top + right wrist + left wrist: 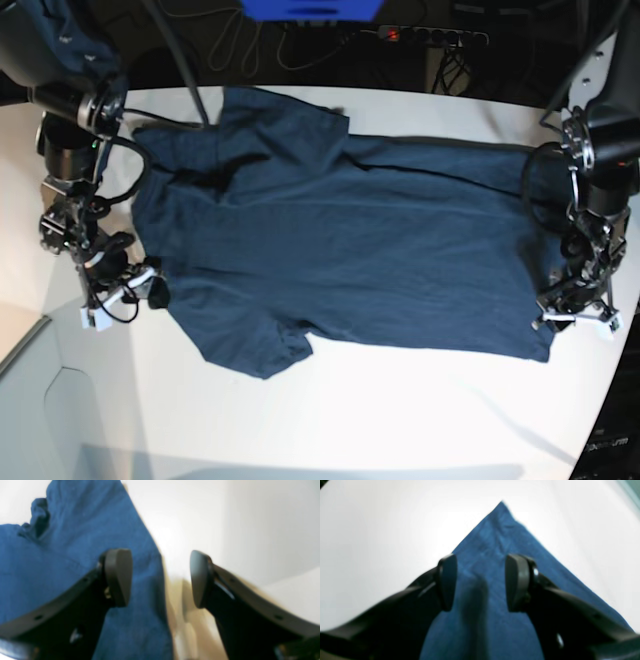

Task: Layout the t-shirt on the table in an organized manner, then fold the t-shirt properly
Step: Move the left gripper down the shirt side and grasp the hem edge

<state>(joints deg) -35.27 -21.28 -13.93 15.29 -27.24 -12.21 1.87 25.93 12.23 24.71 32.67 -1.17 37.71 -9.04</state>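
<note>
One plain navy-blue cloth t-shirt (340,250), spread nearly flat across white table (400,420), sleeve near right claw (150,285). Two claws at opposite ends, probably to grab both edges at once. Right claw released, straddling shirt edge. Left claw (575,312) parted over hem corner, nothing pinched.

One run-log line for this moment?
dark navy cloth t-shirt: spread on white table | left claw: open over corner | right claw: open at edge
</note>
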